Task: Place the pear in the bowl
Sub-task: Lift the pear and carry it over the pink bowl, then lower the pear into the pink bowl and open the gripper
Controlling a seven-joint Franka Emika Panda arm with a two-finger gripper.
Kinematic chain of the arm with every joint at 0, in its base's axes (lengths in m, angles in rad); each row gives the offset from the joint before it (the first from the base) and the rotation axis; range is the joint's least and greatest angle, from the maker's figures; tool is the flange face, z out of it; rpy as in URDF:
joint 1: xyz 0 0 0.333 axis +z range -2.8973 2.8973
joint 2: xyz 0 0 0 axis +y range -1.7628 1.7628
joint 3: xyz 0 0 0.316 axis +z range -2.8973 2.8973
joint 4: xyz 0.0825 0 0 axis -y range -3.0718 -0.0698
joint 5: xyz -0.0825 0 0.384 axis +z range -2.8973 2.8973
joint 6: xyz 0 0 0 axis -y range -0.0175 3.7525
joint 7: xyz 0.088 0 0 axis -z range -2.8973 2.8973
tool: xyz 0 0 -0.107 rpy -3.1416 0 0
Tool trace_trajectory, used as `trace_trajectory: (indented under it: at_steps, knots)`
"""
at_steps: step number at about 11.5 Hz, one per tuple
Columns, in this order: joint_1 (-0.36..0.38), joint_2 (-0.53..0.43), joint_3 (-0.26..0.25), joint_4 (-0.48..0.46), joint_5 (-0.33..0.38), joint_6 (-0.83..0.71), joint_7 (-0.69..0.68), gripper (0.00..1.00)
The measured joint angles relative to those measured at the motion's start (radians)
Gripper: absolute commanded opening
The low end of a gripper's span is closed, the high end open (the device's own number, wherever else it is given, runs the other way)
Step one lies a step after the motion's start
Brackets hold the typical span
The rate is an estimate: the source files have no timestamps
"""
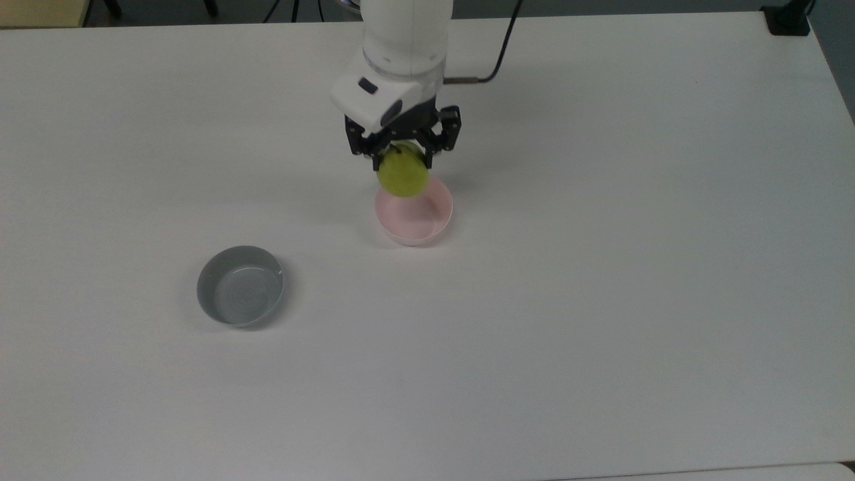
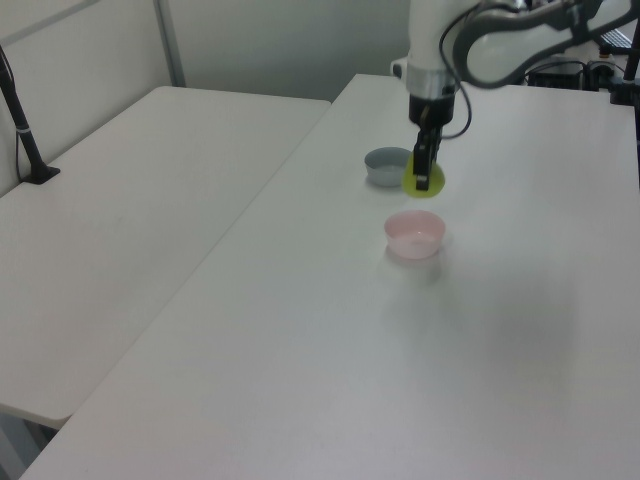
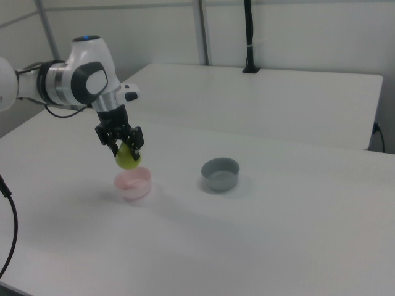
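– So how far along is it?

– Pretty far, I'd say. The claw (image 1: 403,158) is clamped on the pear (image 1: 402,177) and holds it in the air, up by the pink bowl (image 1: 427,227). From the top view the fruit overlaps the bowl's far rim; in the right view it hangs just above that edge.

– So grabbing's done?

– Yep, lifted off the worktop (image 1: 601,300). What's left, by my guess: centre it, lower, let go. The grey bowl (image 1: 240,286) sits well apart, untouched.
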Motion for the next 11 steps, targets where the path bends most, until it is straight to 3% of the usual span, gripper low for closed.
trace_trajectory:
  at_steps: [5, 6, 8, 9, 11]
  knots:
    - [0.016, 0.102, 0.0, -0.04, 0.0, 0.133, 0.018, 0.05]
    - [0.019, 0.111, 0.0, -0.051, 0.0, 0.147, 0.018, 0.17]
    - [0.023, 0.122, 0.0, -0.055, 0.0, 0.151, 0.018, 0.86]
    - [0.023, 0.122, 0.0, -0.055, 0.0, 0.151, 0.018, 1.0]
    - [0.023, 0.122, 0.0, -0.054, 0.0, 0.151, 0.034, 1.0]
